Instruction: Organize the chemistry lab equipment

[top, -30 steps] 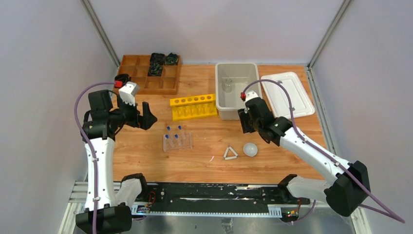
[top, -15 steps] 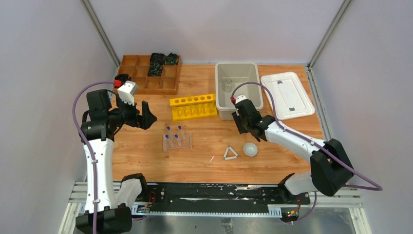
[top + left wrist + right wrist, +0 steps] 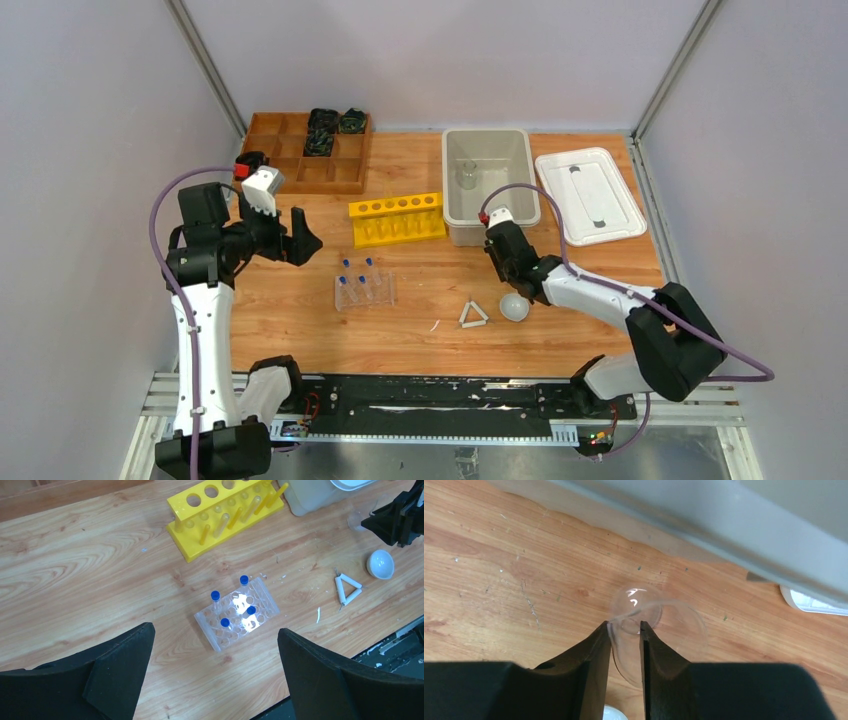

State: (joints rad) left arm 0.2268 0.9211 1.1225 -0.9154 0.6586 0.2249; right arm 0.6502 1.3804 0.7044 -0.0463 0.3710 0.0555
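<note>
Your left gripper (image 3: 216, 630) hangs high with its fingers spread wide and nothing in them. Far below, in the gap between those fingers, sits the tube rack (image 3: 237, 612), with four blue-capped tubes (image 3: 215, 596) standing in it. Beyond the fingertips is the yellow rack (image 3: 225, 515), which is not yours to sort. Off past the right-hand finger lie the triangle (image 3: 347, 589) and, beyond it, the dish (image 3: 380, 563), both bare on the table and apart from each other.

Your right gripper (image 3: 625, 626) is low on the table. Its fingers stand narrow, straddling the near wall of a beaker (image 3: 634, 602): one finger outside the glass, the other seemingly inside the rim. A slit of space shows between the pads, so I cannot tell whether they bite the wall yet. The beaker stands on the wood right at the fingertips. Just beyond them rises the wall of the bin (image 3: 724, 520), and the lid (image 3: 804, 600) is off to their right. A second beaker (image 3: 467, 175) already sits inside the bin.

The step in hand looks like picking up this beaker. Next, you likely need to close gently on the thin glass, lift straight up until it clears the bin wall, then carry it forward and set it down beside its twin.
</note>
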